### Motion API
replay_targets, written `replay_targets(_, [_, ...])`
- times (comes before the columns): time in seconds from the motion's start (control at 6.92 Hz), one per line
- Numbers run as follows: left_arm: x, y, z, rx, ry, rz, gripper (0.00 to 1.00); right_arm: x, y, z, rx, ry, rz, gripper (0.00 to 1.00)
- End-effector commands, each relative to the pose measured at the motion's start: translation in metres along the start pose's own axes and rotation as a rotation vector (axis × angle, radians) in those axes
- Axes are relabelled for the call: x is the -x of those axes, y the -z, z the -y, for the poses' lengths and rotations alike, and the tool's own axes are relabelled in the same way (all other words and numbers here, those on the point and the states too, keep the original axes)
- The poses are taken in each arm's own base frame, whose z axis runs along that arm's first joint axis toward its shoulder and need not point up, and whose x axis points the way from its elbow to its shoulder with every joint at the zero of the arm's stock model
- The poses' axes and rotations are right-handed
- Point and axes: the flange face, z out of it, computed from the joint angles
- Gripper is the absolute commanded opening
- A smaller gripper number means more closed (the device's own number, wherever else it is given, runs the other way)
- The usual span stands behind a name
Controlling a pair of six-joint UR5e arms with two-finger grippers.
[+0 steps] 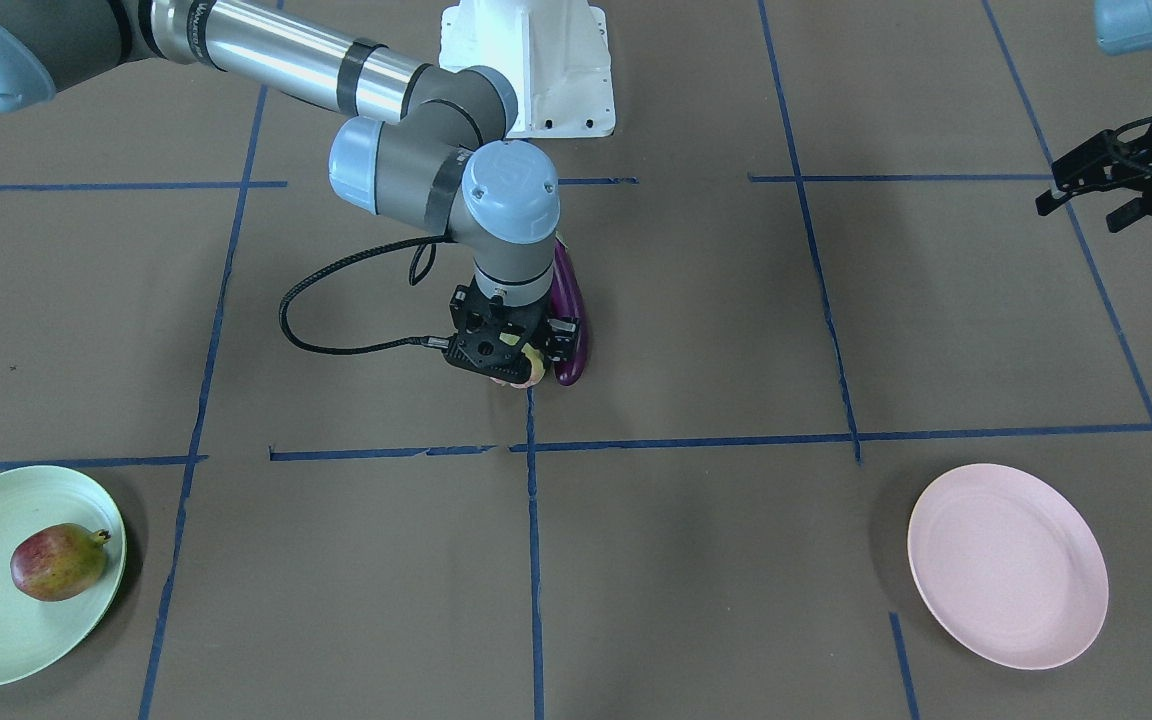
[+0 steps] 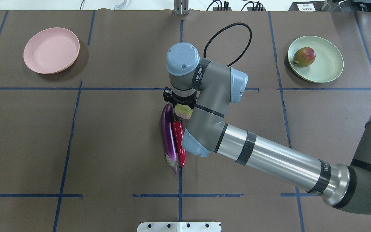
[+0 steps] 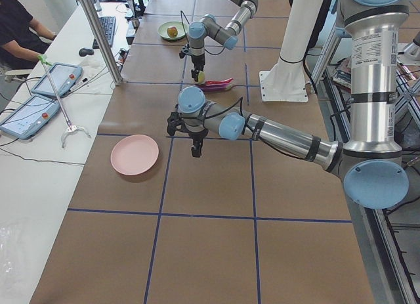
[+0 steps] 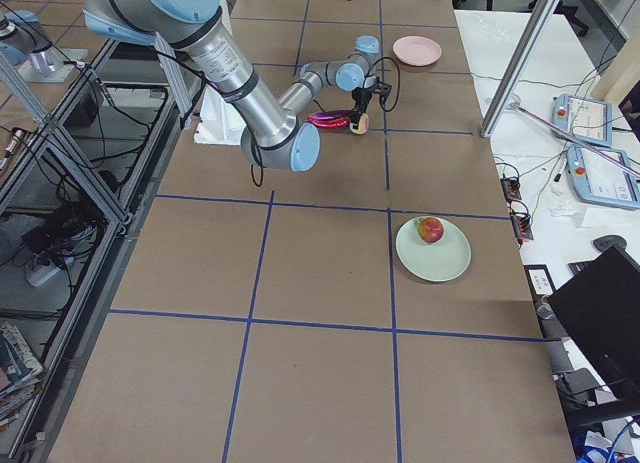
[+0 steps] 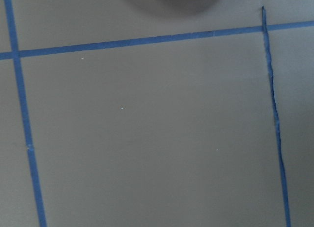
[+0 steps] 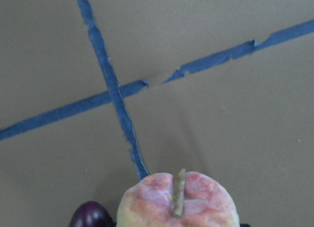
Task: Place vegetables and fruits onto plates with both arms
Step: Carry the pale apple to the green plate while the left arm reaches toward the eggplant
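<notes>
**Right gripper** (image 1: 514, 352): points straight down over the table centre, with one finger on each side of the pale apple (image 2: 184, 111). In the right wrist view the apple (image 6: 179, 202) sits close under the camera, stem toward the lens. The fingers are out of frame there. Judgement: closed on the apple. Whether the apple is clear of the table (image 2: 108, 145) cannot be told.

**Left gripper** (image 1: 1096, 195): fingers apart with nothing between them. It hovers near the pink plate (image 2: 51, 50), which is bare, and is well apart from the produce.

**Governing relation:** the green plate (image 2: 332, 66) lies to the robot's right of the apple and farther from the base, well apart. It holds the dark red-yellow fruit (image 2: 304, 57) on the side toward the table centre, so the outer half is bare. The carry would run rightward and away from the base, with release over the bare half.

**Remaining items:**
- The eggplant (image 2: 168, 135) lies with its long axis near-to-far along the centre tape line. Its cap points toward the base and its rounded end is just beside the apple.
- The chili (image 2: 178, 135) lies parallel, tight against the eggplant's right flank.
- A grasp on either calls for fingers closing across that axis, left to right.
- The right arm is nearer to both.

**Markings:** the black band on the right wrist carries white lettering, of which "EED" reads. The rest of that lettering, and the print on the silver arm tube, is too small to read
</notes>
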Motion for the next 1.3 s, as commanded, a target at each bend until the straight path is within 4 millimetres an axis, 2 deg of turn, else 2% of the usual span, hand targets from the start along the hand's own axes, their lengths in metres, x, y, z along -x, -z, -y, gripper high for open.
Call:
replay_targets(0.0, [-0.099,-0.044,0.023,0.057,0.004,-0.052,1.00,-0.064,0.059,0.057,-0.029,-0.004,0.061,0.00])
replay_targets(0.14, [-0.160,-0.071,0.029,0.078,-0.054,-0.056,1.00,-0.125,0.078,0.101,-0.043,0.033,0.070,0.00])
replay_targets(0.29, [-0.195,-0.089,0.028,0.064,-0.049,-0.030,1.00,-0.186,0.103,0.155,-0.044,0.088,0.079,0.00])
replay_targets(0.43, [-0.242,-0.106,0.029,0.082,-0.032,-0.050,1.00,-0.242,0.113,0.199,-0.049,0.155,0.065,0.00])
replay_targets(0.58, [-0.288,-0.125,0.042,0.059,0.002,-0.039,1.00,-0.299,0.128,0.242,-0.080,0.227,0.038,0.00])
replay_targets(0.72, [-0.330,-0.162,0.043,0.053,0.034,-0.007,1.00,-0.357,0.119,0.294,-0.057,0.308,-0.002,0.00])
replay_targets(0.87, [-0.349,-0.181,0.046,0.042,0.040,0.015,1.00,-0.395,0.097,0.329,-0.021,0.329,-0.053,0.00])
replay_targets(1.01, [-0.350,-0.185,0.048,0.044,0.046,0.021,1.00,-0.428,0.069,0.361,-0.037,0.314,-0.069,0.00])
replay_targets(1.16, [-0.354,-0.188,0.046,0.048,0.041,0.020,1.00,-0.464,0.023,0.392,-0.063,0.319,-0.055,0.00])
